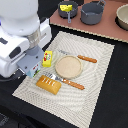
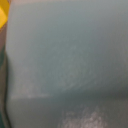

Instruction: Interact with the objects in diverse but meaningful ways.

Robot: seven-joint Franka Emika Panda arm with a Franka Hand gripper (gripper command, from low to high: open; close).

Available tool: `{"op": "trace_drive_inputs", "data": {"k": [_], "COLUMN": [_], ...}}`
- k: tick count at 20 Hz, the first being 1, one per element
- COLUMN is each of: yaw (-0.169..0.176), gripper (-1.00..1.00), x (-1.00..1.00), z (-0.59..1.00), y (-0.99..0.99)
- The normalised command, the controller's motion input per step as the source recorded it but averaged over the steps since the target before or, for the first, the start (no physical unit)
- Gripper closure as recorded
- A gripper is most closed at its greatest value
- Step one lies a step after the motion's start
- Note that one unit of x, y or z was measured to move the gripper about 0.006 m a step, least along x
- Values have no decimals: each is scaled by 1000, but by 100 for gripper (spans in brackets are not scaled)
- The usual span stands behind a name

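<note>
a white robot arm (image 1: pixel 20 37) bends low over the mat's (image 1: pixel 95 95) near-left corner on the bench. its tool (image 1: pixel 33 67) is at a pale blue carton (image 1: pixel 34 69); whether it grips cannot be told. yellow box (image 1: pixel 47 58) just beside, loaf (image 1: pixel 49 84) near. the wrist view shows a blurred pale surface.

On the worktop (image 1: pixel 107 95), the arm's bulk covers the striped mat's (image 1: pixel 95 80) side toward the exterior view's left. Yellow box (image 1: pixel 47 58), bread loaf (image 1: pixel 49 84), plate (image 1: pixel 68 67) and two pieces of cutlery crowd the mat's middle. The mat's part toward the exterior view's right lies open. In the wrist view a pale blue surface (image 2: pixel 70 60) fills nearly everything.
</note>
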Motion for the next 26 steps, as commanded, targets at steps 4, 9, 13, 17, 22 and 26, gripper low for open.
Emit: {"op": "trace_drive_inputs", "data": {"k": [4,9,13,17,22,26], "yaw": [0,0,0,27,36,31], "gripper": [100,100,100,-100,-100,-100], "x": [-432,-439,-457,-358,-86,0], "z": [-441,-441,-423,-169,280,481], "y": [-112,-115,-116,-33,194,280]}}
